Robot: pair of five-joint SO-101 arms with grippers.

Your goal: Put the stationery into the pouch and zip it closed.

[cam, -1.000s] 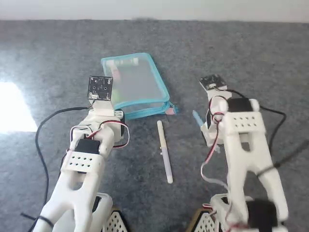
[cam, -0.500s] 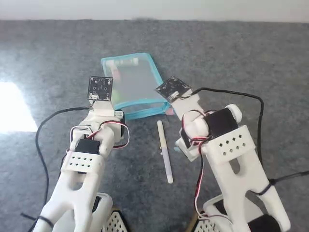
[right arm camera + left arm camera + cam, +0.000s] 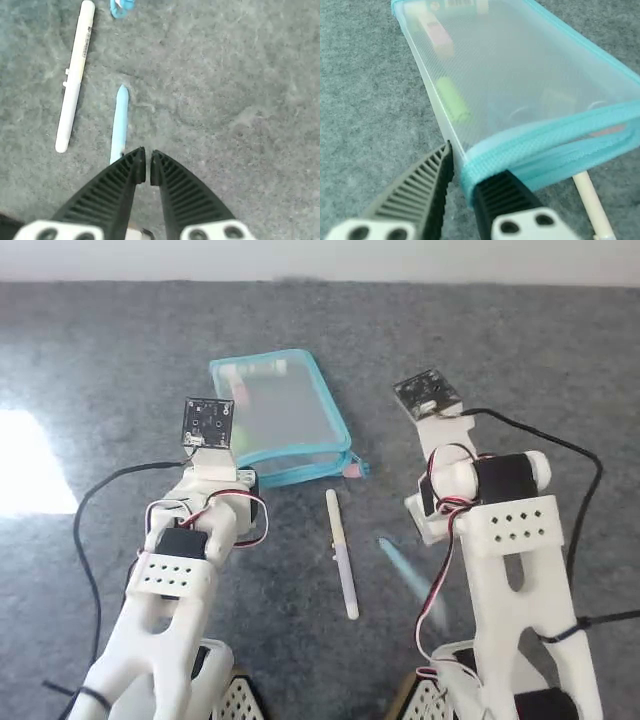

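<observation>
Translucent teal-edged pouch [image 3: 280, 425]; slim white pen [image 3: 341, 552] on mottled grey table [image 3: 520, 340].

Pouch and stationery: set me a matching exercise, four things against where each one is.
Things:
1. pouch
2. white pen
3. light blue pen
4. green item

Places:
A. inside the pouch
B. on the table beside the right gripper
C. its corner at the left gripper
D. on the table midway between the arms

Pairs: 1-C, 2-D, 3-B, 4-A.
</observation>
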